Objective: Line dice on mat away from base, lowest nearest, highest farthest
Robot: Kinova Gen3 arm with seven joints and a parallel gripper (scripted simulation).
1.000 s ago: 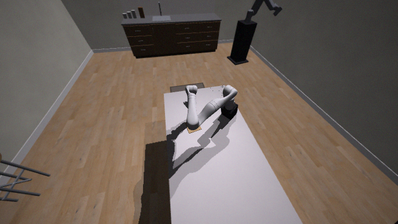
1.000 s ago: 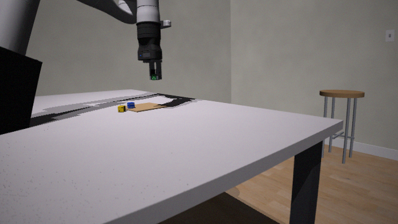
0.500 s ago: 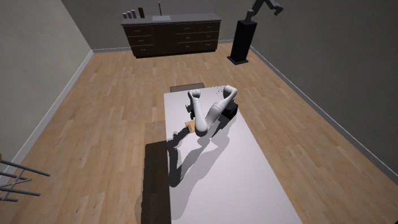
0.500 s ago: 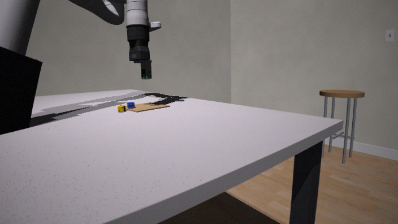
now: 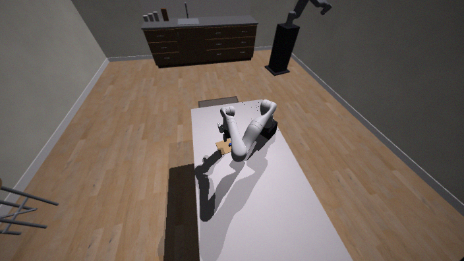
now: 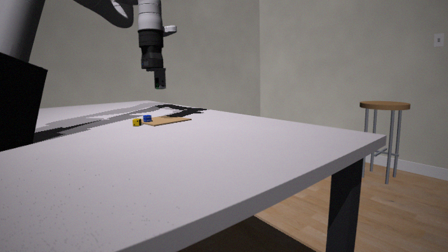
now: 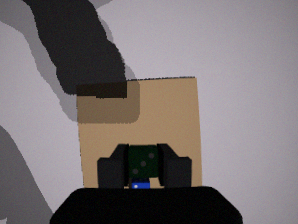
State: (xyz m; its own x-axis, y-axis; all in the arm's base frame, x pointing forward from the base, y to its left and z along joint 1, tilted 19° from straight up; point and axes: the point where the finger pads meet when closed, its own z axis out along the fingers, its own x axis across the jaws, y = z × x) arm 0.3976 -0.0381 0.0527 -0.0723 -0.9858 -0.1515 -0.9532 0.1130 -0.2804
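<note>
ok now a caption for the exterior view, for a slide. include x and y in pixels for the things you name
The gripper (image 6: 160,86) holds a green die above the table (image 6: 264,156), with a blue die (image 6: 147,118) and a yellow die (image 6: 136,122) below

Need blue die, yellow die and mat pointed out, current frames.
Blue die (image 5: 230,144) (image 6: 147,118) (image 7: 141,185): top, exterior, wrist; its visible middle.
Yellow die (image 6: 136,122): exterior; its front face.
Mat (image 5: 222,145) (image 6: 170,120) (image 7: 167,110): top, exterior, wrist; bare surface.

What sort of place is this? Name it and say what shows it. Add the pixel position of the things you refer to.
Probably a kitchen-like room set up as a robot workspace: dark drawer units (image 5: 191,44) with a sink (image 5: 188,21) stand against the far wall, and a white robot arm (image 5: 238,142) (image 6: 150,14) works at a pale table (image 5: 266,217) (image 6: 231,156).
</note>
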